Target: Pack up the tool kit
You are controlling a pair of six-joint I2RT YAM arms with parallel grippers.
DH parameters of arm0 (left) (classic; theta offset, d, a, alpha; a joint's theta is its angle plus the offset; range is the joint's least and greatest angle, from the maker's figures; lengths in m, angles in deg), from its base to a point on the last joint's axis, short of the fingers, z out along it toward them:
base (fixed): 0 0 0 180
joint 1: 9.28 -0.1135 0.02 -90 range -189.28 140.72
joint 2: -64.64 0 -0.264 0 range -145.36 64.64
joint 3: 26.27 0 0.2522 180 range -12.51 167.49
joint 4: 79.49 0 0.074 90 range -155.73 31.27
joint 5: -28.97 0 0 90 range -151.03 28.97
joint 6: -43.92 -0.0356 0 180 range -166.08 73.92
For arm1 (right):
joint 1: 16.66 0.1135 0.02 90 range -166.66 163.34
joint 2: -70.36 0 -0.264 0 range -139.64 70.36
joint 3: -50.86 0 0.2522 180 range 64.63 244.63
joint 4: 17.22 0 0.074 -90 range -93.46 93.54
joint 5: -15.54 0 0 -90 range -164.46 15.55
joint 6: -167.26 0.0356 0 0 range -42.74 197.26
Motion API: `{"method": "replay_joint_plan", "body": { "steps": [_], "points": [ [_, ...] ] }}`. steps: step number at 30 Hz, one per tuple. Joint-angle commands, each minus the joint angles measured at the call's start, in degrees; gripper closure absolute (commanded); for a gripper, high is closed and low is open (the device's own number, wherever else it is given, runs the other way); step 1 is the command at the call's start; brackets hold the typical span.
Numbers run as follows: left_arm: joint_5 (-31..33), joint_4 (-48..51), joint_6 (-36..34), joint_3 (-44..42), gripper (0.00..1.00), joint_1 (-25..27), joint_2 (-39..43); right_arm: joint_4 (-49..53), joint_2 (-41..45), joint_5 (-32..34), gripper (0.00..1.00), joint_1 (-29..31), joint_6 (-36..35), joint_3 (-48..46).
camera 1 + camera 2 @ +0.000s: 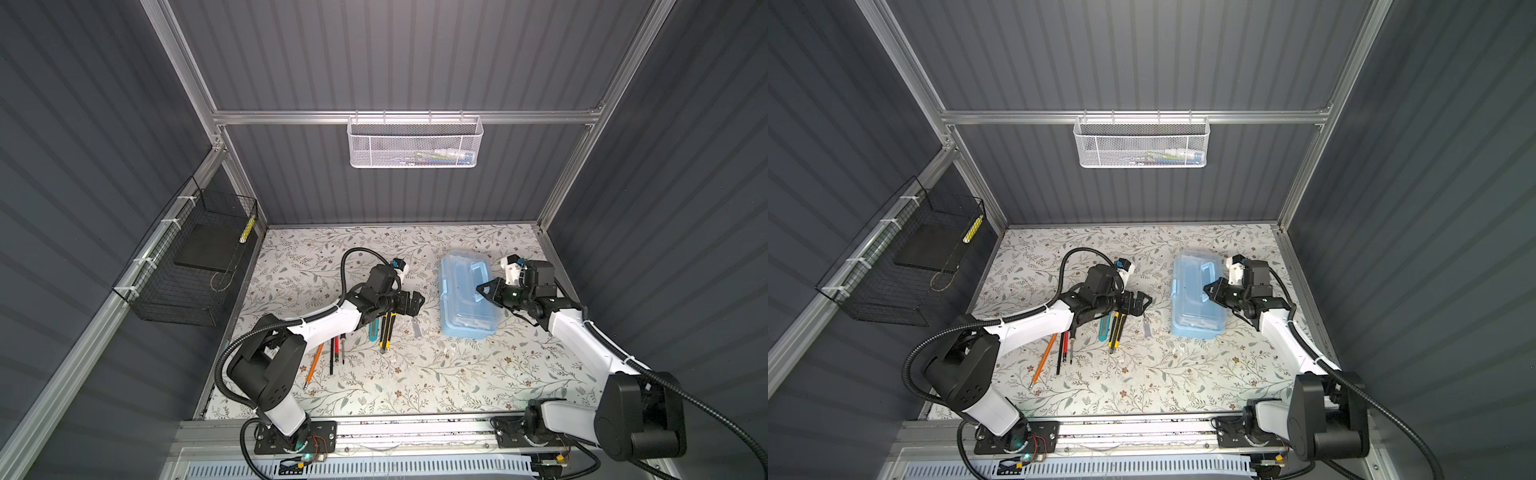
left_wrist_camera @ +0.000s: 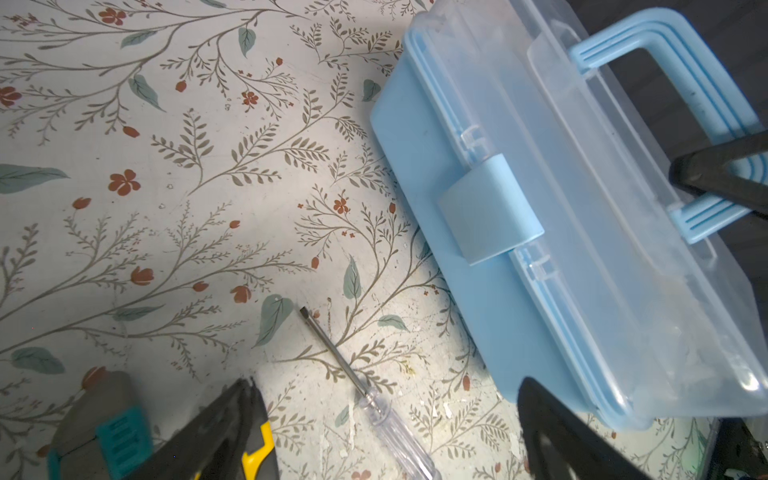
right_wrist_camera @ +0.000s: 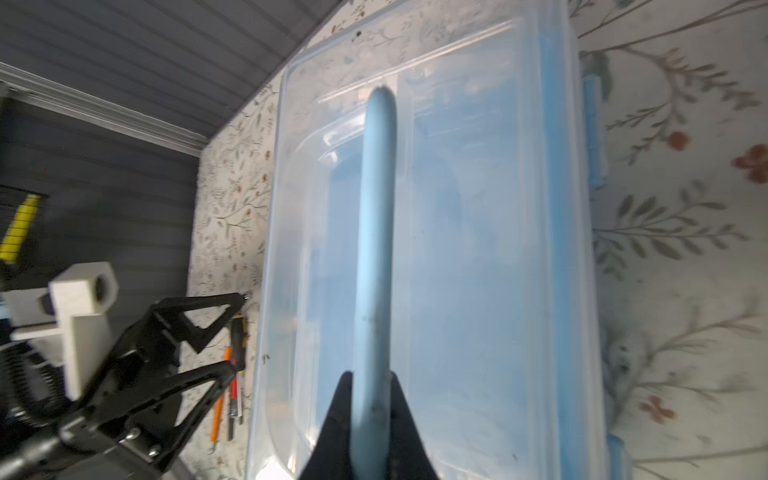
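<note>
Where the floral table (image 1: pixel 415 374) runs right of centre, one light-blue tool box (image 1: pixel 465 299) sits with its clear lid down. Its single blue handle (image 3: pixel 376 232) is pinched between the closed jaws of the right gripper (image 3: pixel 370 380), that arm bent inward over the box's right side. Left of the box lie one clear-handled screwdriver (image 2: pixel 374 403), one teal utility knife (image 1: pixel 372 328), two yellow-and-black handles and one orange pencil (image 1: pixel 313 363), with several slim red and black tools I cannot count. The left gripper (image 1: pixel 417 302) hangs above them, jaws wide apart, arm stretched toward the box.
</note>
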Motion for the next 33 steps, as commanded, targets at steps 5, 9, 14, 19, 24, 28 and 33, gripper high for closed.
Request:
{"method": "replay_joint_plan", "body": {
  "steps": [5,9,14,19,24,28,33],
  "points": [
    [-0.8,2.0,-0.3,3.1,0.01,0.3,1.4,-25.2,-3.9,-21.4,1.0,-2.3,16.5,-6.1],
    [-0.7,0.8,0.7,2.7,0.01,0.3,2.7,-22.2,-6.1,-21.4,1.0,-3.9,13.3,-6.1],
    [-2.4,-0.9,1.2,2.1,0.01,0.3,3.4,-8.3,-5.4,-15.7,1.0,-3.9,2.3,-3.0],
    [-5.3,-7.2,2.4,0.1,0.01,0.4,3.9,-2.0,-4.7,-11.4,1.0,-3.9,-3.0,-1.7],
    [-9.2,-3.4,3.2,5.2,0.01,0.5,0.0,-0.8,-5.0,-10.1,1.0,-3.9,-4.5,-1.2],
    [-16.2,-9.5,6.8,4.9,0.01,0.5,-1.2,1.7,-5.4,-8.3,1.0,-3.9,-6.9,0.1],
    [-17.2,-0.6,2.9,11.4,0.01,0.5,-4.1,4.1,-4.4,-6.3,1.0,-3.7,-9.1,1.0]
  ]
}}
